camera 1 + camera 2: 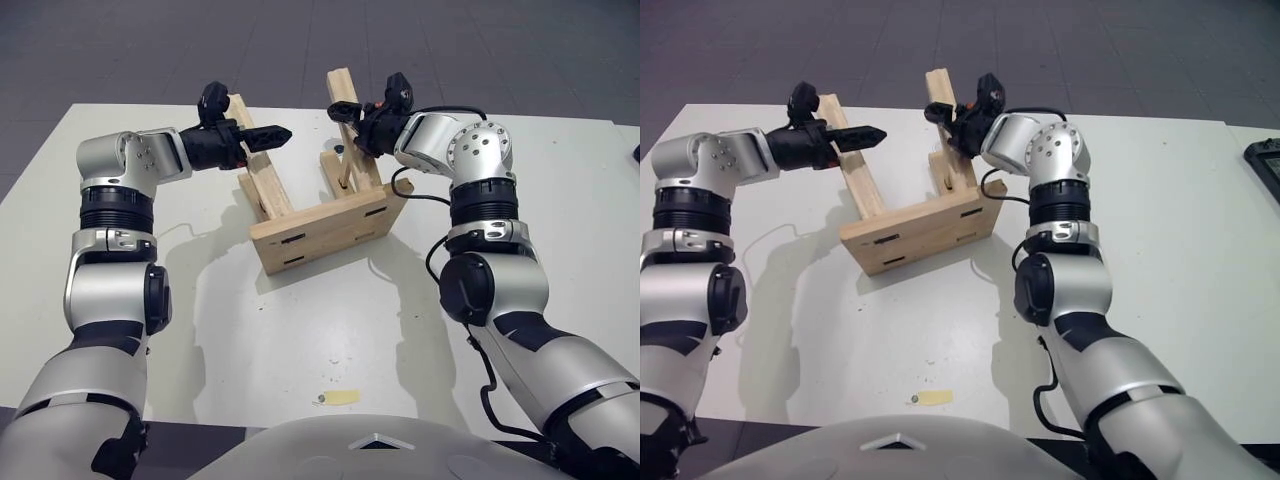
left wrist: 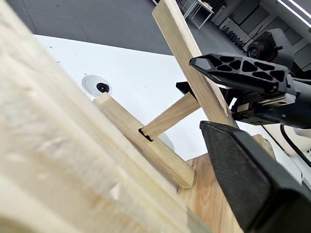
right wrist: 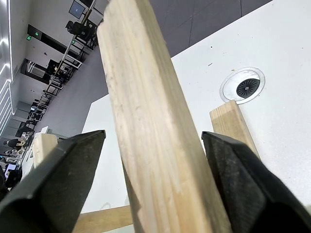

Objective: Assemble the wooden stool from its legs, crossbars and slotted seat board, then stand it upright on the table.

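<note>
Your white table (image 1: 300, 340) carries the wooden stool (image 1: 320, 200) near its middle. It lies on its side and is not yet upright. The slotted seat board (image 1: 325, 232) stands on edge nearest you, and the legs point away from it. The upper left and upper right legs rise about equally high over the table. In the left wrist view a crossbar (image 2: 170, 115) sits in a notch between two of the legs. Your right gripper (image 1: 350, 112) straddles the right leg near its free end, fingers (image 3: 63, 179) spread with a gap on each side, so nothing is clamped. Your left gripper (image 1: 270, 136) straddles the left leg, parted and empty. A round cable grommet (image 3: 243, 85) is set into the table beyond the stool, and a small yellow tag (image 1: 337, 398) lies near your edge. I judge the joints to be the main risk. Lifting by one leg's far end could lever it out of its slot or pop the crossbar loose. If you close the right fingers off-centre, the leg may twist. With the left side unsupported, the stool could pivot on the seat edge and topple.
</note>
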You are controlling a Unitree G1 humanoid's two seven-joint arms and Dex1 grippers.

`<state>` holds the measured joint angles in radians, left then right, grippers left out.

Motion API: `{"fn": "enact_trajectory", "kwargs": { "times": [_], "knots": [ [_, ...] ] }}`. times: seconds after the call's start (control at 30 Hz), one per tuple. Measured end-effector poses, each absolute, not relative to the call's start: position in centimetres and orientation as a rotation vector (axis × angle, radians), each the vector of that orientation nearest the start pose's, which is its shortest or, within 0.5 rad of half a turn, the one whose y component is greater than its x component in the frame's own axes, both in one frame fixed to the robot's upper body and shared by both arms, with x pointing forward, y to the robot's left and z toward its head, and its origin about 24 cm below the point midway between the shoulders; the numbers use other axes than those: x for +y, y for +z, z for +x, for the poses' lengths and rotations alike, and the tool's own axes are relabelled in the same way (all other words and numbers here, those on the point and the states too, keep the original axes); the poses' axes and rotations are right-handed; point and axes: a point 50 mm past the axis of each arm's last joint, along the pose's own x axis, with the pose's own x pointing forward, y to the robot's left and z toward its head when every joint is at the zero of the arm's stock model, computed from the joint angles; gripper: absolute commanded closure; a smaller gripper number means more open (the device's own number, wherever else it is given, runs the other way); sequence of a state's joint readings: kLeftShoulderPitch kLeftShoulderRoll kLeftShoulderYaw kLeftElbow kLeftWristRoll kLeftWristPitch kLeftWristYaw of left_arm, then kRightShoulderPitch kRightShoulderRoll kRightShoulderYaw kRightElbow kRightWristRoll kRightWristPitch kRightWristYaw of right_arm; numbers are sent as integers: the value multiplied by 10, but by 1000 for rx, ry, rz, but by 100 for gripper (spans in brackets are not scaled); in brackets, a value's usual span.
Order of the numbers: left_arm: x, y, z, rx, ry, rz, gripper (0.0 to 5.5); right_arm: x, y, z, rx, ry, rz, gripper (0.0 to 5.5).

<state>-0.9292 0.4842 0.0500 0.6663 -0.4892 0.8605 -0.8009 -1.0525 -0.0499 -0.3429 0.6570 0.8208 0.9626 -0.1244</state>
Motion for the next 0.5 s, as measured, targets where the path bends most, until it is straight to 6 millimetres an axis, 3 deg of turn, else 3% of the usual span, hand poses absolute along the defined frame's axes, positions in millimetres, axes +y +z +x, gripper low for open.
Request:
{"fn": "enact_trajectory", "kwargs": {
  "times": [0.1,0.2,0.4,0.5],
  "knots": [
    [188,157,371,430,-760,-293,14,-74,168,382,579,478,726,64],
    [194,156,374,398,-694,-226,10,-69,168,380,569,504,711,18],
    [202,150,370,367,-642,-213,10,-61,169,376,520,541,632,12],
    [201,152,366,334,-655,-185,10,-59,169,373,454,546,508,12]
  ]
}}
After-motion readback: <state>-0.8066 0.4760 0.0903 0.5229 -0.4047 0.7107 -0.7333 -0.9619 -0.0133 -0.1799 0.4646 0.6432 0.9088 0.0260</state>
